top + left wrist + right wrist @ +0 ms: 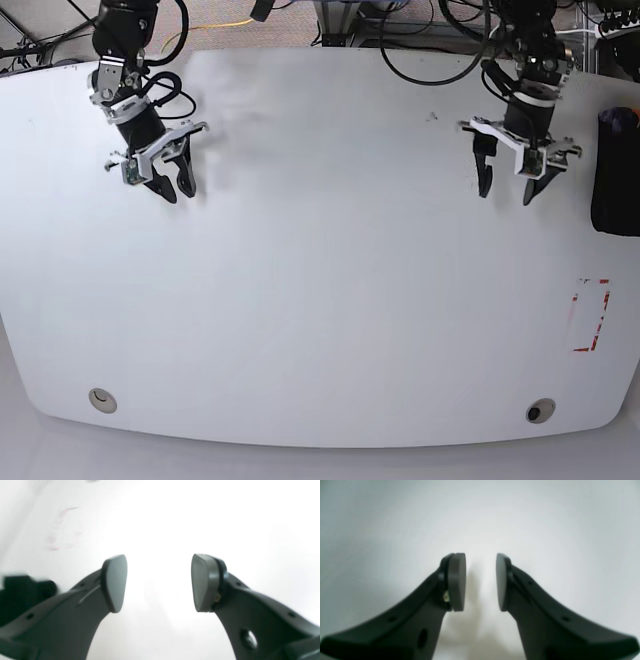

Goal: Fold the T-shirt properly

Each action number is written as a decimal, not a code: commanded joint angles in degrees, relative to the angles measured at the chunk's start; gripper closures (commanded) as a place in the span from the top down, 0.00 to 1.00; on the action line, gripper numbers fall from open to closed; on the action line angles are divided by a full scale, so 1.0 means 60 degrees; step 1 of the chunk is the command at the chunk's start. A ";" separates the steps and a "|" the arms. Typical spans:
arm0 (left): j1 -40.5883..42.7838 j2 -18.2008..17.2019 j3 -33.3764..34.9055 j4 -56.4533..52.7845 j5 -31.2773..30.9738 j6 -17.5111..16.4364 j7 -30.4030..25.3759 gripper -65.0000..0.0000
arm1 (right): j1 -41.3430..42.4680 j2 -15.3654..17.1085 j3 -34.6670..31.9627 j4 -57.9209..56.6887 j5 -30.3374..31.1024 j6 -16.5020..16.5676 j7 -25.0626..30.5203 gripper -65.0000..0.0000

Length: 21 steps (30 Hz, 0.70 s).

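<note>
Step in hand: we judge the fold finished or nearly so. The T-shirt point(615, 172) lies as a compact dark bundle at the far right edge of the desk point(330, 300), partly cut off by the base view, and neither arm touches it.

Left gripper point(511, 186): it hangs above bare desk just beside the bundle. In the left wrist view its jaws stand wide apart with nothing between them, and a dark scrap of the T-shirt shows at the left margin of that view.

Right gripper point(172, 185): it is well apart from the cloth, on the opposite side of the desk. The right wrist view shows its jaws parted by a narrower gap, with only white desk visible between the pads point(457, 581); it holds nothing.

Quality of fold: we cannot confirm it. The bundle is small and cropped at the frame edge, so its edges and layers are not readable.

Next move, in our judgement: if any tidying remains, the left arm is the nearer and would need to reach sideways to the bundle; otherwise both arms need only retire.

Writing and marks: no brand, label or legible text found. A red dashed rectangle point(590, 315) is marked on the desk near its right edge; no lettering accompanies it.
</note>
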 commanded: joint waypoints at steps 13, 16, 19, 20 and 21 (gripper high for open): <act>0.4377 0.0985 0.0772 0.0958 -0.0237 0.0118 -0.0822 0.56 | -0.4581 0.0054 0.0536 0.1485 0.2662 0.0062 0.0618 0.29; 0.5359 0.0985 0.1094 0.0914 -0.0867 0.0118 -0.0822 0.56 | -0.5416 -0.0034 0.0536 0.1544 0.2897 0.0076 0.0647 0.29; 0.6208 0.0985 0.1211 0.0665 -0.1526 0.0118 -0.0807 0.56 | -0.6296 -0.0063 0.0433 0.1383 0.3028 0.0076 0.0925 0.29; 0.6399 0.0985 0.1299 0.0533 -0.1643 0.0118 -0.0793 0.56 | -0.6530 -0.0165 0.0389 0.1236 0.3028 0.0076 0.1131 0.29; 0.6560 0.0985 0.1343 0.0328 -0.1673 0.0118 -0.0793 0.56 | -0.6735 -0.0312 0.0272 0.1031 0.2984 0.0076 0.1380 0.29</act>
